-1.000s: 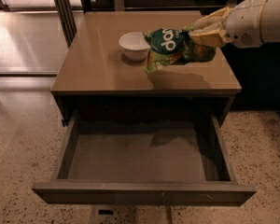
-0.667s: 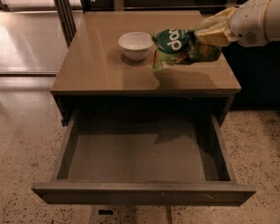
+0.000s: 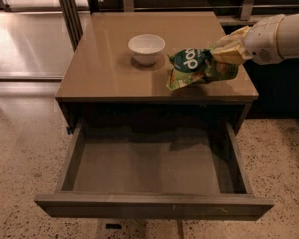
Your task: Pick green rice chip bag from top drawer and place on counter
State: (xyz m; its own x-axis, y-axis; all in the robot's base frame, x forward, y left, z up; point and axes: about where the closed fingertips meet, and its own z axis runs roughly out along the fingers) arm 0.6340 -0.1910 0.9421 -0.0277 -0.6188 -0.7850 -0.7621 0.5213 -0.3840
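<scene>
Right of the white bowl [image 3: 146, 48] the pincer [image 3: 225, 54] pinches the green rice chip bag [image 3: 195, 66] over the surface [image 3: 100, 69]; below, the open top drawer [image 3: 149, 166] shows bare floor.

**Arm and gripper: appearance**

Gripper [image 3: 225, 55] over the counter's [image 3: 102, 68] right edge. Fingers [image 3: 232, 55] are pale cream-tan and angular. The wrist behind is a rounded glossy white shell with a small dark spot low down. A thin grey seam ring joins a smooth white cylindrical forearm.
</scene>
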